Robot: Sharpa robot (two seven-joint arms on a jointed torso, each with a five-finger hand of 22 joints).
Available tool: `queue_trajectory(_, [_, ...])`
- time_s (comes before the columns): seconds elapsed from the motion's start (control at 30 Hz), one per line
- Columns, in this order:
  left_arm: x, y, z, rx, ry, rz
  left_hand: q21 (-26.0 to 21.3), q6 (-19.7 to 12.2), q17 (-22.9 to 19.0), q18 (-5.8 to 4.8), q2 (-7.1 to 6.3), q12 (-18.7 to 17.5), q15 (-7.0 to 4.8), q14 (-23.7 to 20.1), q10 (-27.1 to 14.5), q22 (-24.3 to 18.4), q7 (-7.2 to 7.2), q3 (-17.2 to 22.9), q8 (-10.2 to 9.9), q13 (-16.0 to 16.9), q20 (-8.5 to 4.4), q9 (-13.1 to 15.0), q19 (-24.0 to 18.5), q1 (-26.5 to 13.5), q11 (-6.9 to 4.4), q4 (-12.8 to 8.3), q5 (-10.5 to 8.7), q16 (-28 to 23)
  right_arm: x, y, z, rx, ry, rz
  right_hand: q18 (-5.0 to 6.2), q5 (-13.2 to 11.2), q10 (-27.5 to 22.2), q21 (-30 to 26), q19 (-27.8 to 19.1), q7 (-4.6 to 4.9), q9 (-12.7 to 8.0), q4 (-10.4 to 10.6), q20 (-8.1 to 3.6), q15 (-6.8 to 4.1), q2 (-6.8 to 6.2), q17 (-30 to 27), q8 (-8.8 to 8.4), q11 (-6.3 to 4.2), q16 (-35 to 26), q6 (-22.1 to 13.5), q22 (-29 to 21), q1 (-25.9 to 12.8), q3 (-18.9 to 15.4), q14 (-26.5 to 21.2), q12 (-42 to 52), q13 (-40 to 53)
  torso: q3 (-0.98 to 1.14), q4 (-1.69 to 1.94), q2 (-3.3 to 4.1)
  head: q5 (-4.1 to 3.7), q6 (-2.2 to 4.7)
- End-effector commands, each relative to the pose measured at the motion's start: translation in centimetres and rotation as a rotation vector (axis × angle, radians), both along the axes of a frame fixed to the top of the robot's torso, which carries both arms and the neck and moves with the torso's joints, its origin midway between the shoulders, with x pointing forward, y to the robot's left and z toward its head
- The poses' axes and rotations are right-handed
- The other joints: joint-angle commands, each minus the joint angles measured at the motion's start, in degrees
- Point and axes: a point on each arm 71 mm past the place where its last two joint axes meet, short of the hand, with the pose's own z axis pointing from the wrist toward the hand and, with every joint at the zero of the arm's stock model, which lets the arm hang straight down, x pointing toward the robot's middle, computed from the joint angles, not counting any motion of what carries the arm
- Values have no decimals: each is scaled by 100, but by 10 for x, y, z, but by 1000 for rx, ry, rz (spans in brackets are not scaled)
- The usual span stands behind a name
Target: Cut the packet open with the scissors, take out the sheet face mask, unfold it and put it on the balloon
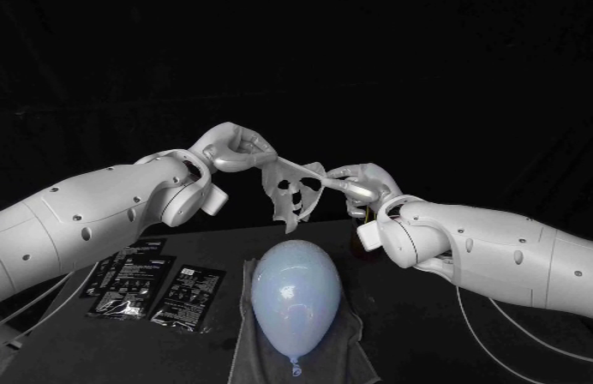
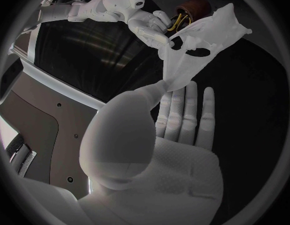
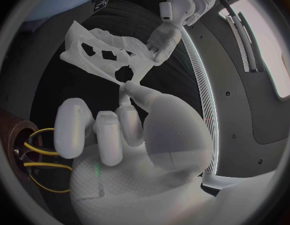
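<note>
left robot hand [image 1: 237,150] and right robot hand [image 1: 352,183] pinch the sheet face mask [image 1: 294,192] apart to unfold it. the balloon [image 1: 296,291] lies below.

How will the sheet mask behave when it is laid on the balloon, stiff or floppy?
Probably floppy: the sheet mask sags between the left robot hand and right robot hand. Likely thin and tearable near its cut holes.

A: What colour is the item between the fingers of the white left hand [image 1: 235,150] and right hand [image 1: 356,183]?
B: Sheet face mask [image 1: 294,191], white. Below the fingers: balloon [image 1: 296,294], plain pale blue; cloth [image 1: 356,337], grey; packets [image 1: 123,283], black with white print.
</note>
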Motion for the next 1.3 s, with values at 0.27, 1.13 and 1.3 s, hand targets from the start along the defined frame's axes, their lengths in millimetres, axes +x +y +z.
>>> queue_trajectory(0.27, [-1, -8, 4, 1, -3, -21, 85, -70, 27, 118, 35, -84, -28, 126, 131, 37, -7, 49, 65, 6, 3, 506, 81, 27, -10, 1, 22, -52, -2, 8, -3, 13, 37, 69, 104, 22, -166, -163, -128, 76, -94, 25, 48, 95, -3, 1152, -104, 71, -25, -149, 958, -77, -146, 451, -145, 303, 0, 0, 3, -5, -10])
queue_trajectory(1.13, [-4, -26, 23, -66, 29, -74, 908, -311, 249, 116, 112, -946, -134, 755, 549, 585, 0, -14, 168, -7, -295, 1038, 390, 54, -19, 30, 23, -358, 0, 25, -20, -24, 151, 192, 266, 11, -1122, -1002, -626, 387, -552, 476, 320, 378, -409, 276, -538, 372, -313, -672, 731, -446, -1029, -87, -928, -468, 2, -4, -3, 27, -54])
queue_trajectory(1.3, [-4, -27, 24, -61, 30, -78, 1003, -311, 286, 102, 116, -1017, -143, 801, 590, 661, -3, -30, 155, -5, -318, 1075, 358, 59, -23, 30, 23, -388, -1, 29, -20, -25, 152, 206, 289, -5, -1244, -1113, -707, 414, -599, 712, 356, 410, -512, 182, -575, 401, -330, -777, 702, -607, -1399, -164, -972, -565, 3, -1, 1, 14, -47])
